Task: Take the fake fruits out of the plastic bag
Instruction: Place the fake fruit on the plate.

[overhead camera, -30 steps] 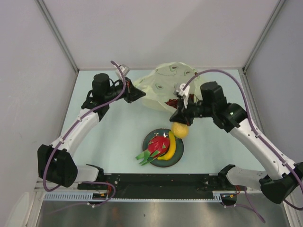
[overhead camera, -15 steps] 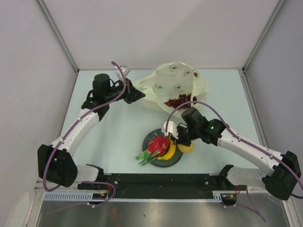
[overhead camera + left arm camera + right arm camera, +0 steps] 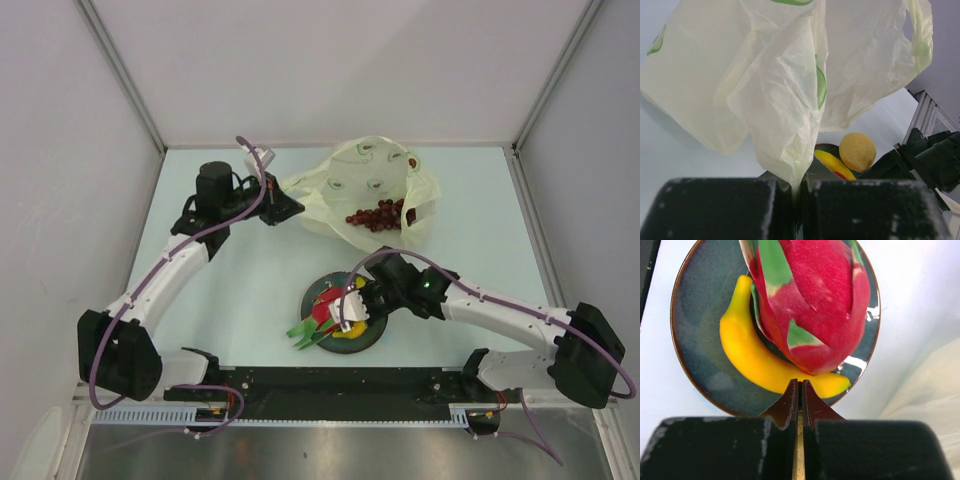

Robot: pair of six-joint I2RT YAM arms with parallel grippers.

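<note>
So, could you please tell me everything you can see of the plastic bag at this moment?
The plastic bag is thin, crinkly, translucent film, pale yellow-green with round green printed marks and a loop handle. It lies crumpled at the far side of the table. The left gripper is shut on a gathered fold at its left end. A dark red grape bunch shows at its near right edge; whether it is inside or on the film, I cannot tell.

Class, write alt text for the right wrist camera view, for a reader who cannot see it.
A red dragon fruit with green leaf tips lies on a dark blue-green plate, overlapping a yellow banana. The right pincer, jaws shut, points at them from the bottom edge.
</note>
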